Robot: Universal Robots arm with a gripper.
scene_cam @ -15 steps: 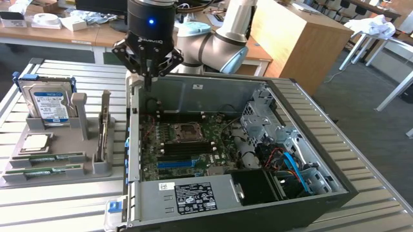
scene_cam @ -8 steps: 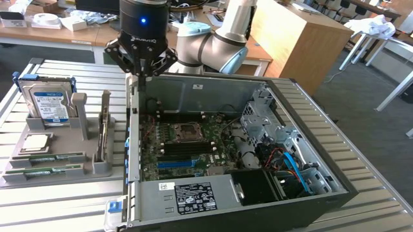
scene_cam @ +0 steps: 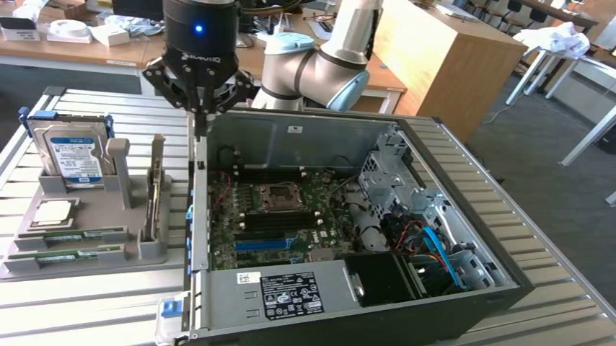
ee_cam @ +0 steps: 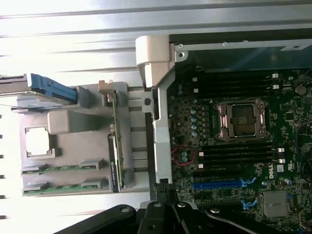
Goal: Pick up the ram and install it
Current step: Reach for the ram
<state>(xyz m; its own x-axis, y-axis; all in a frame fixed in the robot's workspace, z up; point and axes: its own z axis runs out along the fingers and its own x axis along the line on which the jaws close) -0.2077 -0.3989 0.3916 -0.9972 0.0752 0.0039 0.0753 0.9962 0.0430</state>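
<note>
Our gripper (scene_cam: 199, 130) is pressed together and holds nothing. To grab the ram (scene_cam: 72, 235) well, we should open wide and come straight down.

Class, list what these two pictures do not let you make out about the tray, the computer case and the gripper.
Hard drive: exterior view, label print too small to read.
Green ram stick and its twin: exterior view, markings too small.
Upright card: wrist view, seen edge-on, faces hidden.
Motherboard: its side at the exterior view's right hidden under drive cage and cables.
Gripper: exterior view, shut tips overlap the case wall; contact unclear.
</note>
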